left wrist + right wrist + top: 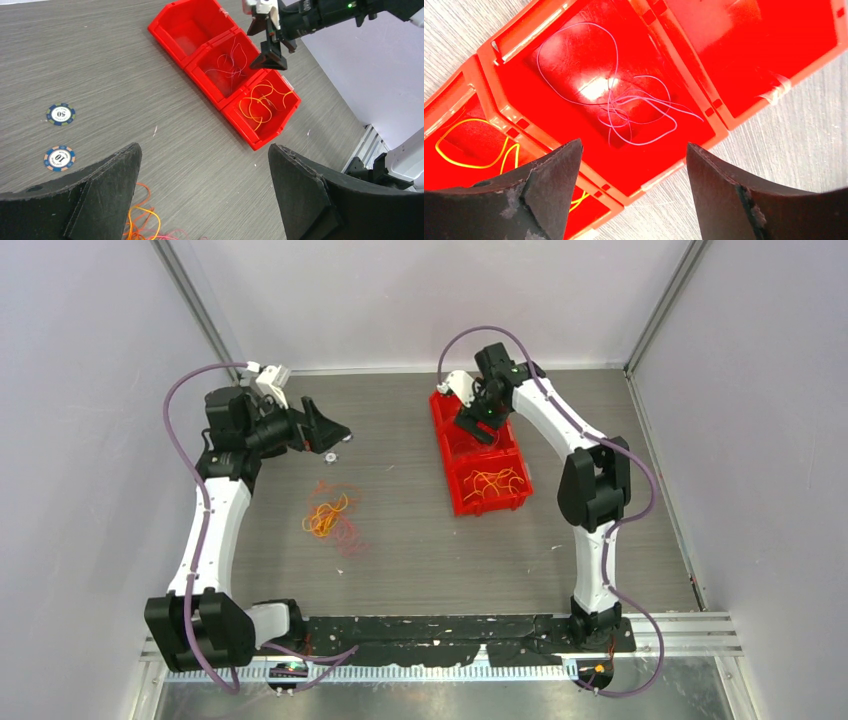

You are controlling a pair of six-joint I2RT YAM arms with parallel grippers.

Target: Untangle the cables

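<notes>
right fingers (549, 190): spread, nothing held, hovering over middle compartment of red bin (720, 122)
left fingers (100, 195): spread, empty, over tabletop (100, 60), near cables (142, 220)
done: pink strands (624, 100) lying loose in middle compartment, yellow-orange strands (260, 102) in near compartment
far compartment: nothing visible in it
left: cables are a knotted clump on tabletop, orange, yellow and pink-red mixed, well apart from red bin
progress: part way by my read, 2 compartments filled, 1 tangle unsorted
next: likely a left-side pick from the clump
</notes>
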